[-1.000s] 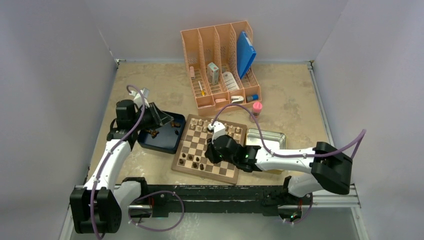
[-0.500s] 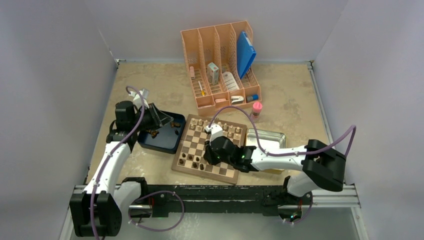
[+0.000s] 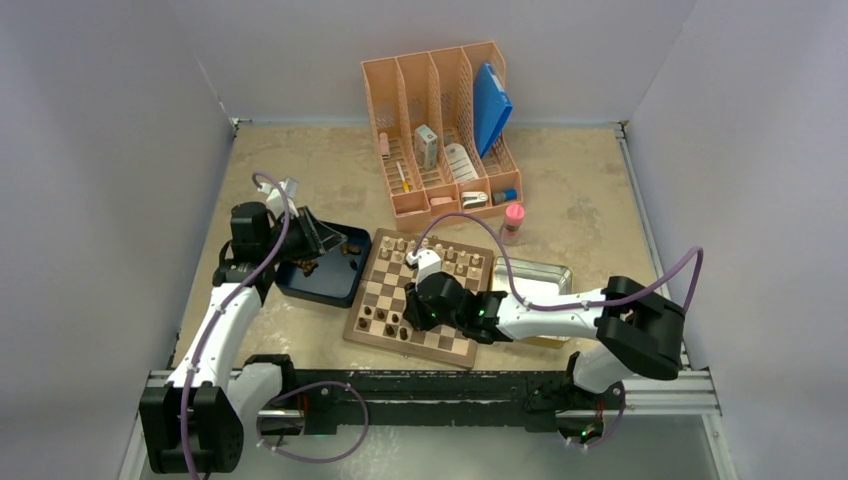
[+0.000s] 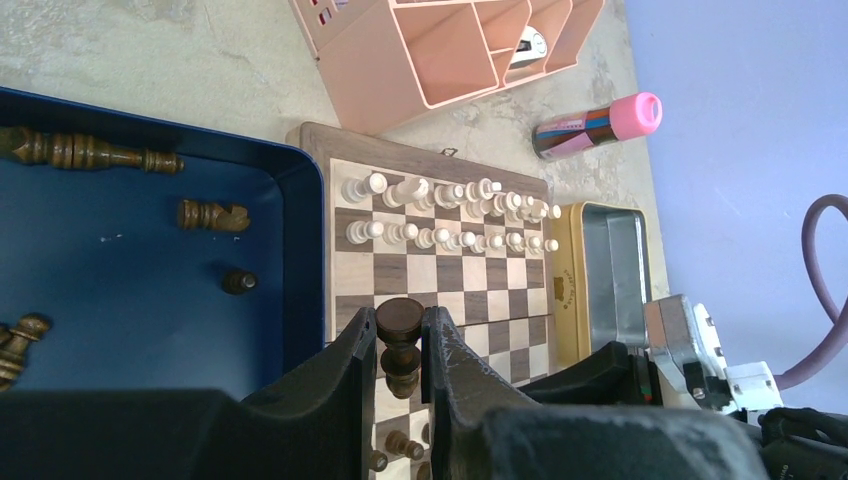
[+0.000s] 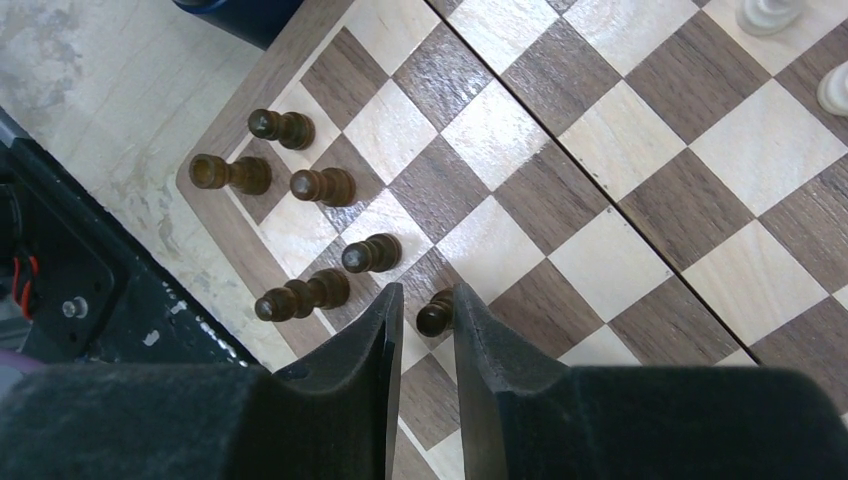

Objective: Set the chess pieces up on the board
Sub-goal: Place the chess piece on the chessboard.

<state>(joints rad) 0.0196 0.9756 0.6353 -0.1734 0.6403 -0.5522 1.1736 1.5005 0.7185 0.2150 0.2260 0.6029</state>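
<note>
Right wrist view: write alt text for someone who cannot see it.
The right hand straddles a dark pawn standing near a corner of the board. Five more dark pieces stand beside it.

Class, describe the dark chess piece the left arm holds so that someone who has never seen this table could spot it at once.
Find the dark blue tray left of the chessboard; the left gripper hangs over it. The dark piece is clamped between its jaws, round flat top showing, while the other dark pieces nearby rest loose on the tray floor.
</note>
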